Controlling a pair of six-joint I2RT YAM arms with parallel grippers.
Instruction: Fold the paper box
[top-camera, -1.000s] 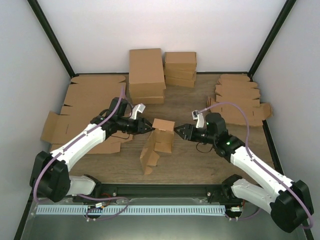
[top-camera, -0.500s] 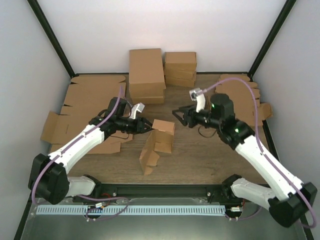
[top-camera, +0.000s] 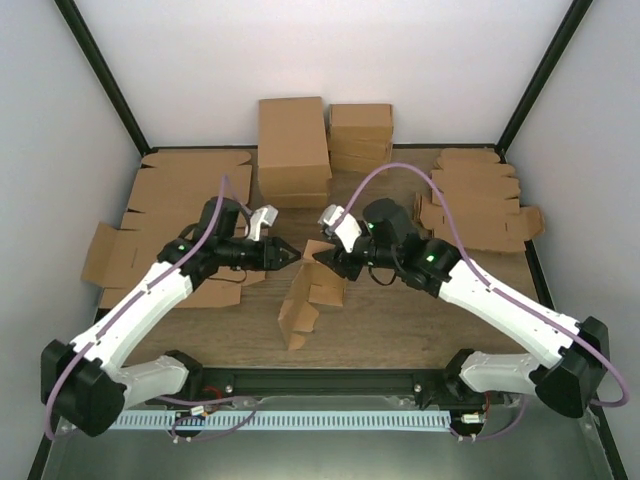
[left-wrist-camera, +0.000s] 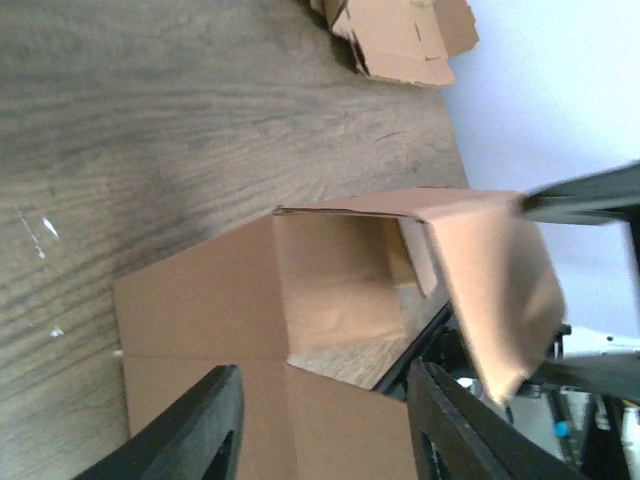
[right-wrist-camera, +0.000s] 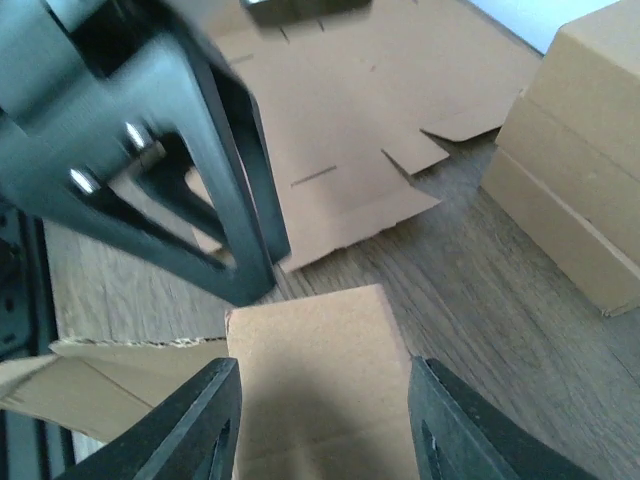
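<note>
The paper box (top-camera: 318, 288) stands on end at the middle of the table (top-camera: 410, 320). It is between the two grippers and well apart from the flat sheets (top-camera: 170, 190) at the left and the stacked boxes (top-camera: 293, 150) at the far side. We read this upright pose as deliberate: it turns the open cavity toward the left gripper (top-camera: 288, 254) and leaves the top flap (right-wrist-camera: 320, 370) free to swing over.

The left gripper sits just left of the box's upper edge, jaws partly parted and gripping nothing. Its wrist view looks straight into the cavity. We judge that it is drawing back from the box, its jaws opening.

The right gripper (top-camera: 320, 257) meets the box from the right, jaws likewise partly parted, with the top flap lying across the gap between them. We cannot tell whether the fingers touch the flap; no pinch is visible. A long flap (top-camera: 296, 318) trails toward the near edge, not yet folded.
</note>
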